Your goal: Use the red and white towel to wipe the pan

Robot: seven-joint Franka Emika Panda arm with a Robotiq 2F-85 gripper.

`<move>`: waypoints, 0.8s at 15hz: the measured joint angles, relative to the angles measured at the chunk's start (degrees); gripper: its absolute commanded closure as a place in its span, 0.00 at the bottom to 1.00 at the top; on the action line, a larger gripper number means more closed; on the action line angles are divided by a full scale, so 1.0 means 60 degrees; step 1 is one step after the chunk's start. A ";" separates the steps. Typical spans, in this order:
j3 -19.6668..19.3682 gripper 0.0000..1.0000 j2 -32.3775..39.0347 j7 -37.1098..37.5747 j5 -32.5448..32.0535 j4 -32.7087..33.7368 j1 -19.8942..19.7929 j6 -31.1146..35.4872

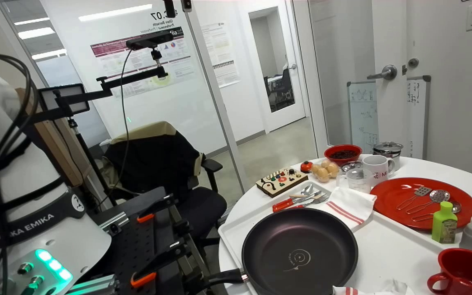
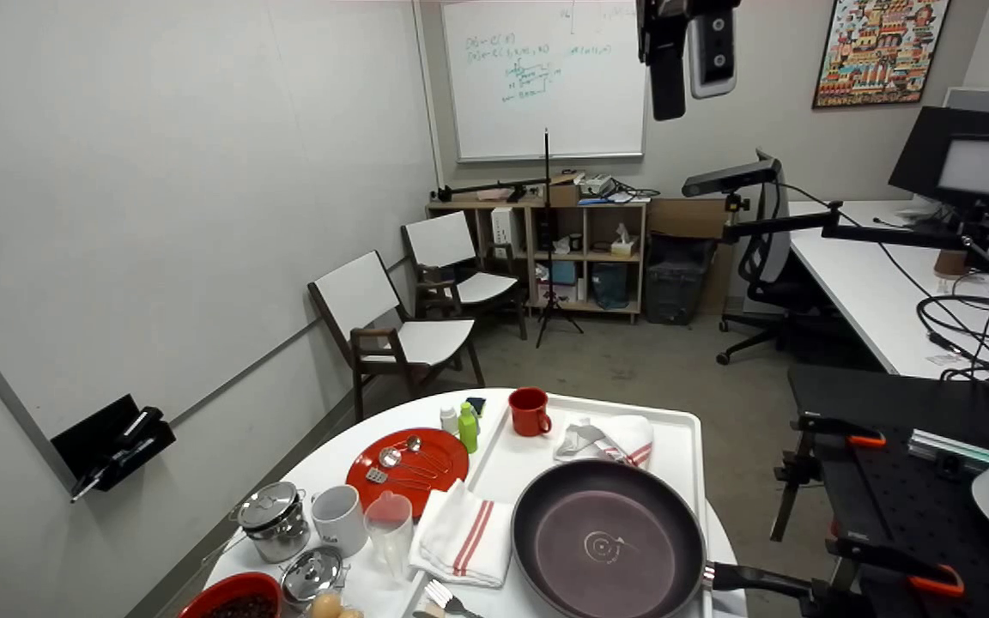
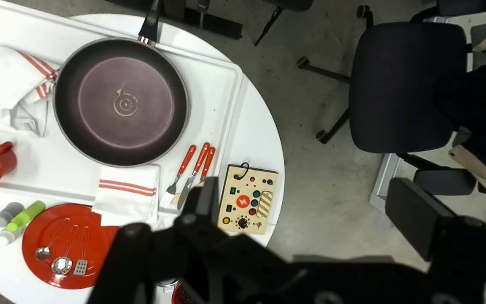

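Pan (image 3: 121, 102) rests on the tray (image 3: 209, 93)

You see it upper left in the wrist view, a crumpled red and white towel (image 3: 9, 86) at its left, a folded striped towel (image 3: 127, 198) just below. Your fingers (image 3: 411, 215) stand spread wide.

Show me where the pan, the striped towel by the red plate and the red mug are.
Pan (image 3: 125, 103), wrist view: middle of its inner base.
Striped towel (image 2: 464, 536), in an exterior view: its folded top layer.
Red mug (image 2: 529, 416), in an exterior view: its outer wall.
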 measured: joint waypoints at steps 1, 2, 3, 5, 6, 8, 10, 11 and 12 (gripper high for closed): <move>0.0000 0.00 0.0040 0.0000 -0.0011 0.0000 -0.0040 0.0039; -0.0001 0.00 0.0098 0.0000 -0.0028 0.0000 -0.0091 0.0102; -0.0001 0.00 0.0179 0.0000 -0.0053 0.0000 -0.0148 0.0196; -0.0003 0.00 0.0403 0.0000 -0.0138 -0.0008 -0.0275 0.0513; -0.0004 0.00 0.0537 0.0001 -0.0214 -0.0026 -0.0340 0.0756; -0.0011 0.00 0.0837 0.0009 -0.0391 -0.0099 -0.0485 0.1271; -0.0036 0.00 0.1160 0.0032 -0.0560 -0.0171 -0.0647 0.1761; -0.0060 0.00 0.1327 0.0052 -0.0616 -0.0196 -0.0734 0.1984; -0.0097 0.00 0.1510 0.0062 -0.0641 -0.0207 -0.0826 0.2190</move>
